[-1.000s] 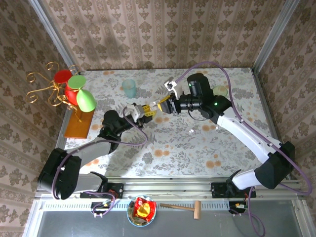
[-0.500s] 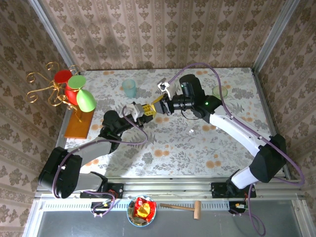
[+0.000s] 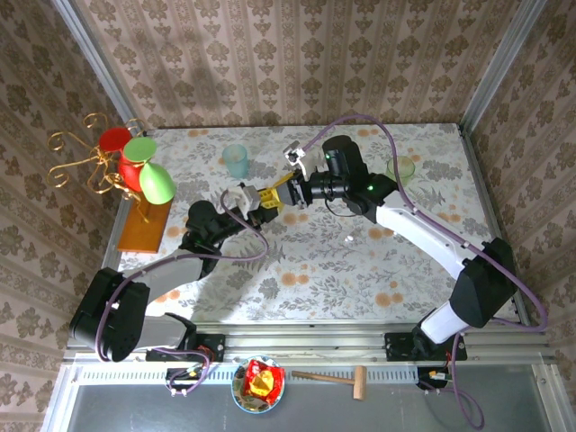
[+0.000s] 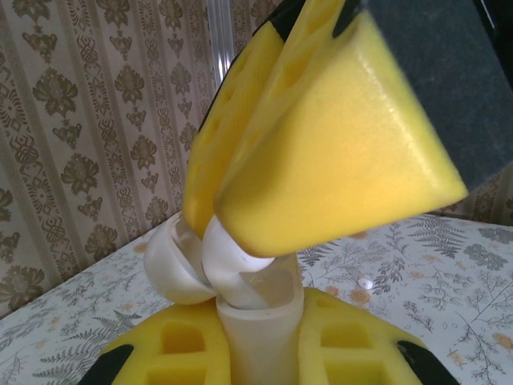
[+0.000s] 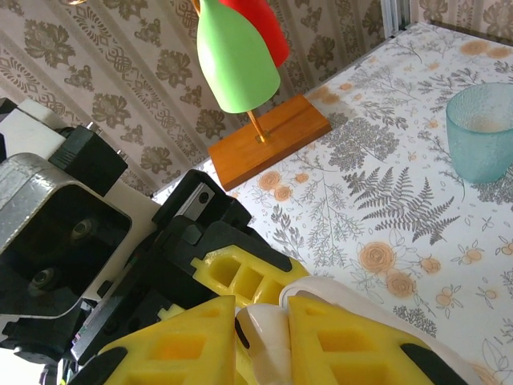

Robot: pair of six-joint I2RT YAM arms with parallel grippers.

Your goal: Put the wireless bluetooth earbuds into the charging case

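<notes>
Both the white case [image 4: 256, 329] and an earbud grabbed
Left gripper [image 3: 263, 200] pinches the case's base, right gripper [image 5: 262, 333] pinches an earbud at its open top, mid-frame.

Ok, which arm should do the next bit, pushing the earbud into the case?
Right, most likely. The right gripper pinches what looks like a white earbud right at the case, and the left gripper is busy clamping that case.

Left gripper [image 3: 262, 201] meets right gripper [image 3: 287, 191] (above mid-table)
</notes>
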